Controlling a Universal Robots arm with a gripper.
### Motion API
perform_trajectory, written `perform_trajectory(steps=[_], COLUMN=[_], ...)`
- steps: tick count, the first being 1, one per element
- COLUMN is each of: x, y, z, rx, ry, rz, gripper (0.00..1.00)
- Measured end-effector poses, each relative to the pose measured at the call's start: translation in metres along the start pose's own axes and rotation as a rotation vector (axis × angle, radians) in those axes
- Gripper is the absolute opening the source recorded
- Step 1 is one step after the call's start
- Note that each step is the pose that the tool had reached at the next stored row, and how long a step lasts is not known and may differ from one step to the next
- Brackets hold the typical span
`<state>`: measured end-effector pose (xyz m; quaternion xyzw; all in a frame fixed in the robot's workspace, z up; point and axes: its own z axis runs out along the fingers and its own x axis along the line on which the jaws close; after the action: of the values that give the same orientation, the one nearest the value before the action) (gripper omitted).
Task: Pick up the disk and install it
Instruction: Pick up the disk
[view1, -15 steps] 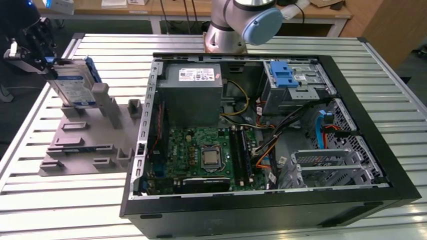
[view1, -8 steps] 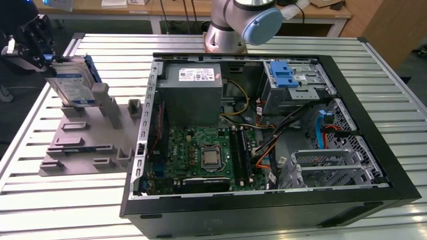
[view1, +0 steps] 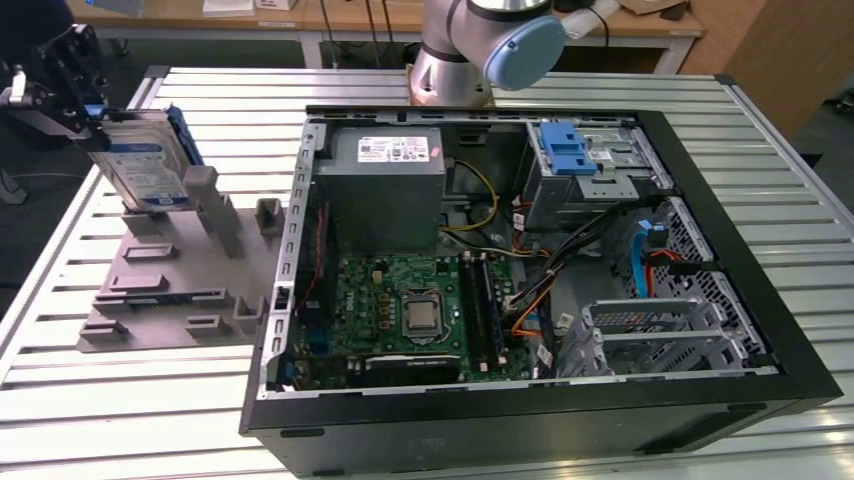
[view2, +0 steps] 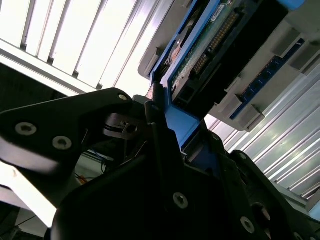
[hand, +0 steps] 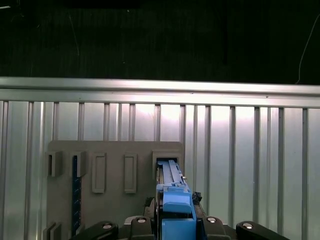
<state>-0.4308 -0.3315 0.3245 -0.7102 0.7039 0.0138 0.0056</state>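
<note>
On the slatted table (view1: 134, 400), 1 gripper (view1: 96, 118) clamps 1 upright disk (view1: 144, 165).

Bright overhead glare, dark blurred foreground

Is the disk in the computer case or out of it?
Out: the disk stands on edge at the grey fixture, gripper clasping it.
</note>
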Motion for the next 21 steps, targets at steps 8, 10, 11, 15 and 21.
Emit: perform_trajectory(steps=[8, 10, 11, 15, 21], x=[0.0, 0.0, 0.0, -0.0001, -0.0001], y=[0.0, 0.0, 0.0, 0.0, 0.0001], z=[-0.0006, -0.0012, -0.0016, -0.0033, -0.006], rx=[-0.0004, -0.0006, -0.0006, -0.0004, -0.0002], ry=[0.0002, 0.0003, 0.0003, 0.0002, -0.0001], rz=[0.0, 0.0, 0.0, 0.0, 0.0], gripper=[0.36, 0.36, 0.36, 0.36, 0.36])
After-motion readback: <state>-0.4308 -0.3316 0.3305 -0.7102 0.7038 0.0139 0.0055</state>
